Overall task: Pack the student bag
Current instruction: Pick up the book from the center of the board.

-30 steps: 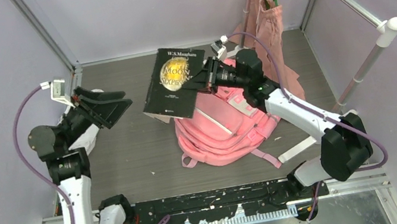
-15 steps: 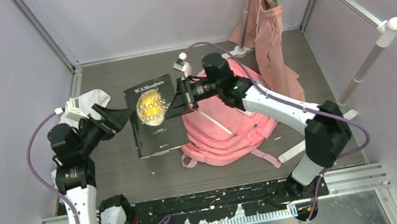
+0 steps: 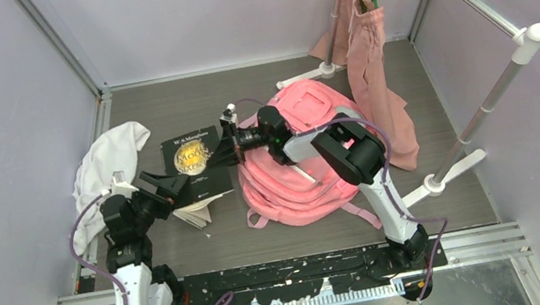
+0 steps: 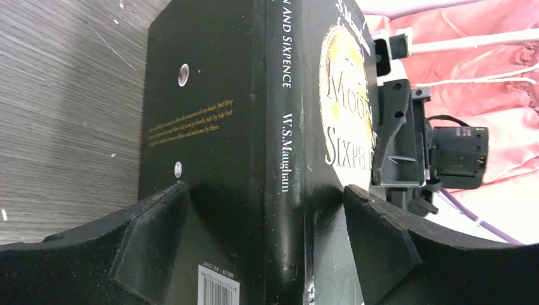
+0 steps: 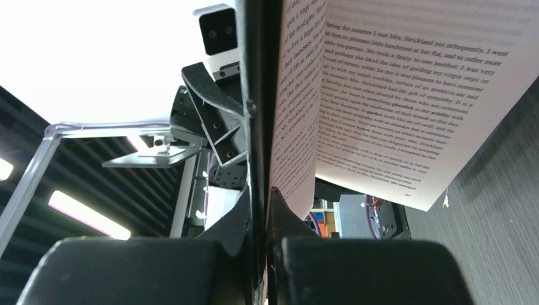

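Right gripper (image 3: pixel 224 155) pinches cover of black book (image 3: pixel 193 164), left of student bag (image 3: pixel 311 174); left gripper (image 4: pixel 266 189) spread wide astride its spine.

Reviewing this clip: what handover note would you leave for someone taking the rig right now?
Right gripper: shut on the cover of the black paperback book, pages hanging loose.
Left gripper: open, jaws either side of the book's spine, not closed.
Large pink fabric backpack lies on the table, just right of the book.
Done: book is beside the bag. Left: put it inside.
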`<state>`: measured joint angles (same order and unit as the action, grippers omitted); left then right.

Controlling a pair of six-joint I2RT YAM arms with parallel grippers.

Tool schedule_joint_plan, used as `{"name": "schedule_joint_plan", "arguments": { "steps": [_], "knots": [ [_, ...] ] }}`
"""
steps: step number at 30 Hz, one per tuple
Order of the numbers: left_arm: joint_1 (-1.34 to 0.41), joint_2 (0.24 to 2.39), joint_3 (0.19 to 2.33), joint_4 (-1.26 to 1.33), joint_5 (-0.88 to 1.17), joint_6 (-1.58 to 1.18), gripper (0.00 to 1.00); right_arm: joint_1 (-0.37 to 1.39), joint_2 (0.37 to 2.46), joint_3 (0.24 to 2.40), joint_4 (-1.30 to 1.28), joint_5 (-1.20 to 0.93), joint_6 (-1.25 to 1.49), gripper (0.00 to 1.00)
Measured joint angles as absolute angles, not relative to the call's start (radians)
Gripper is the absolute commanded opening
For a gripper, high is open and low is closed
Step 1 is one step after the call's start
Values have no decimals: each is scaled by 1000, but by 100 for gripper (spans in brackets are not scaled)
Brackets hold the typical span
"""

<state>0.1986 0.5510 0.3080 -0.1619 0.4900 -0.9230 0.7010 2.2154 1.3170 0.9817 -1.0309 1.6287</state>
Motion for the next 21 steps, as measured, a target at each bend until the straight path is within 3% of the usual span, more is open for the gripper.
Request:
{"name": "schedule_joint_plan", "arguments": {
  "steps": [10, 16, 17, 19, 21],
  "knots": [
    [199, 550, 282, 7, 535, -1000, 57, 699, 2315, 1403, 1230, -1097, 1801, 1],
    [199, 563, 284, 9, 546, -1029, 21, 709, 2367, 1418, 1271, -1103, 1845, 1],
    [199, 565, 287, 5, 549, -1037, 14, 710, 2374, 1418, 1272, -1104, 1850, 4],
    [199, 566, 306, -9, 550, -1046, 1, 710, 2377, 1417, 1267, -1103, 1842, 22],
    [199, 569, 347, -46, 551, -1048, 0, 712, 2371, 1412, 1251, -1094, 1803, 62]
  ]
}}
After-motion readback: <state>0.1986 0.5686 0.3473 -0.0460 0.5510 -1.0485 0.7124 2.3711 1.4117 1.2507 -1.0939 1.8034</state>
